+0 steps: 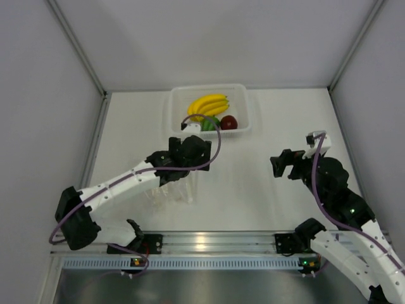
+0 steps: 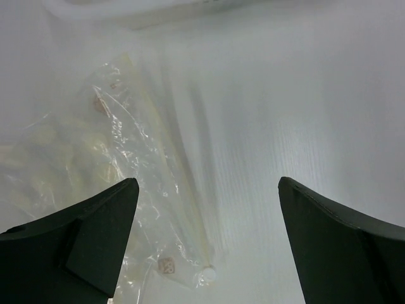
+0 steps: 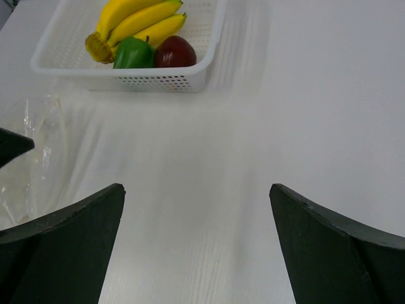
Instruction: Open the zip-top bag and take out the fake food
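From above, a white basket [image 1: 247, 114] sits against the far edge of the counter [image 1: 253, 196], about midway along it. In it lie the bananas [image 1: 209, 103], the green pepper [image 1: 210, 124] and the red fruit [image 1: 229, 121], all touching. The clear bag [image 1: 172, 190] lies flat nearer the near edge, left of the middle, its far end close to the basket. The left gripper [image 1: 180, 161] hangs over the bag's far end. The right gripper [image 1: 280, 166] is over bare counter toward the right edge. From this height I cannot tell how either pair of jaws stands.

The left wrist view shows its fingers [image 2: 95, 240] set wide apart with nothing between them. The crinkled bag [image 2: 126, 152] spreads below and to the left, partly under one finger.

The right wrist view also shows fingers [image 3: 63, 253] spread wide over bare counter. The basket, holding all three toys, is ahead to the left. A corner of the bag [image 3: 31, 145] shows at the left border.
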